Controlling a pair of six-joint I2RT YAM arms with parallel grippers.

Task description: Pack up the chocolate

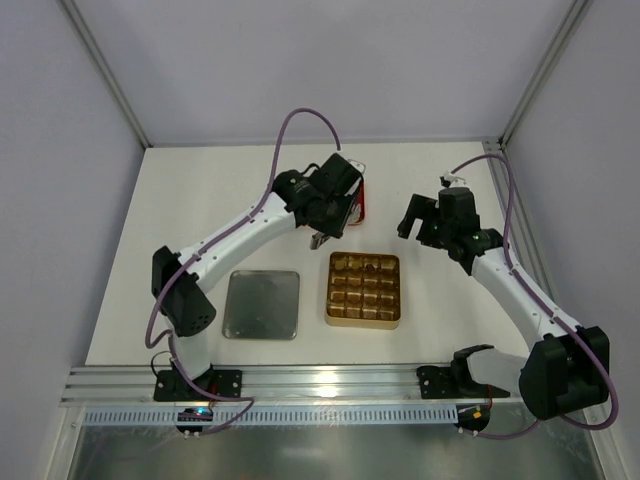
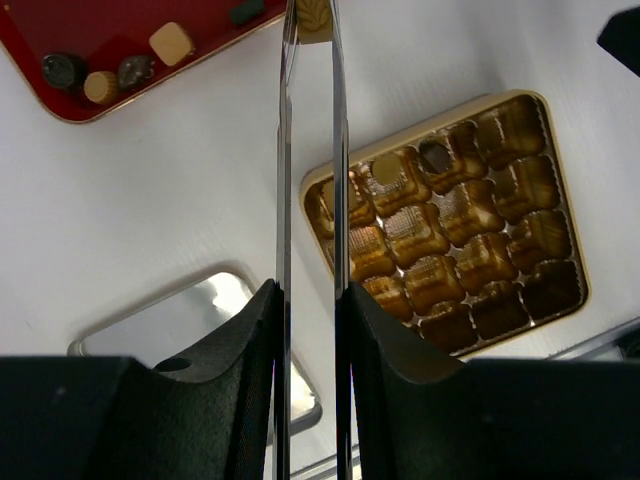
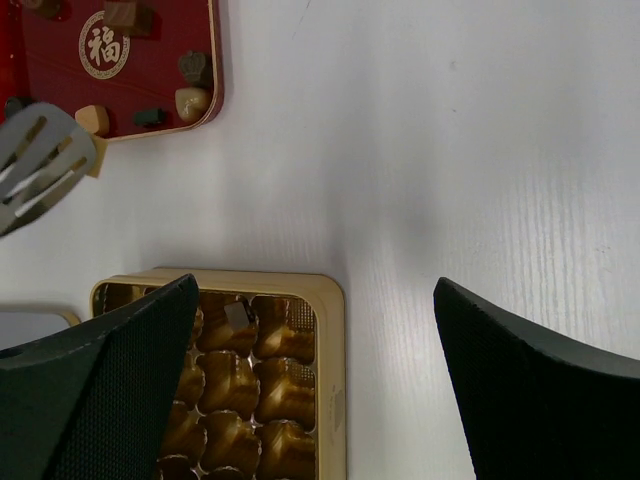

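My left gripper [image 1: 335, 215] is shut on flat metal tongs [image 2: 310, 150]. The tong tips pinch a light brown chocolate [image 2: 313, 18] above the table, between the red tray [image 2: 110, 90] and the gold tray [image 2: 555, 200]. The slotted tong head also shows in the right wrist view [image 3: 35, 165]. Several chocolates lie in the red tray, among them a light square one [image 2: 171, 42]. The gold tray holds a dark piece [image 2: 435, 155] and two light round pieces [image 2: 385, 170]. My right gripper [image 1: 420, 215] is open and empty, over bare table just right of the gold tray's far corner [image 3: 335, 380].
A silver rectangular tray [image 1: 262, 304] lies left of the gold tray [image 1: 364, 290]. The red tray [image 1: 360, 205] at the back is mostly hidden under the left arm. An aluminium rail [image 1: 300, 385] runs along the near edge.
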